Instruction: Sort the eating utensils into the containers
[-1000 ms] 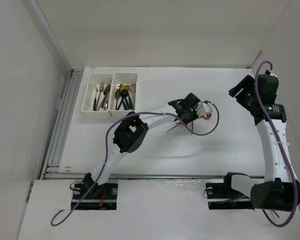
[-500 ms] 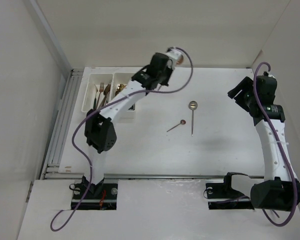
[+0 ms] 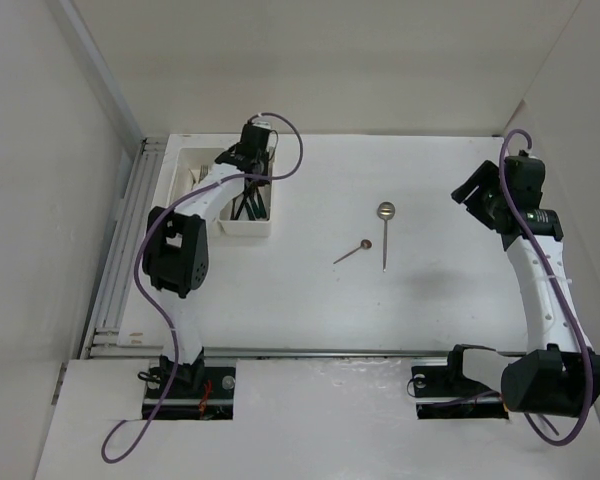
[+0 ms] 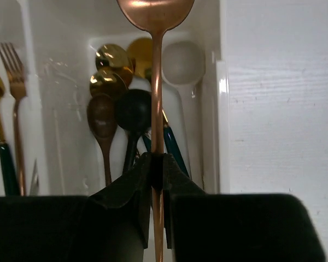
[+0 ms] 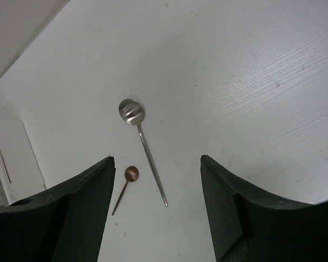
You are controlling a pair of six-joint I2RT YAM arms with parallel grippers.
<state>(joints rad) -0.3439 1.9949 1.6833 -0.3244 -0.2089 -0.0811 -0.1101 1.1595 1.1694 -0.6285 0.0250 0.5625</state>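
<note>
My left gripper (image 4: pixel 157 166) is shut on a copper spoon (image 4: pixel 155 16) by its handle and holds it above the right white tray (image 4: pixel 210 117), which holds several spoons. In the top view the left gripper (image 3: pixel 252 150) is over the trays (image 3: pixel 242 229). The left tray (image 4: pixel 27 98) holds forks. A silver spoon (image 3: pixel 385 228) and a small copper spoon (image 3: pixel 352 251) lie on the table's middle; both show in the right wrist view, silver (image 5: pixel 142 139) and copper (image 5: pixel 126 184). My right gripper (image 5: pixel 156 180) is open and empty, high above them at the right (image 3: pixel 477 190).
White walls enclose the table on the left, back and right. A metal rail (image 3: pixel 120 250) runs along the table's left edge beside the trays.
My left arm swung from the table's middle, where it picked up the copper spoon, back left to above the trays. The right arm barely moved.
</note>
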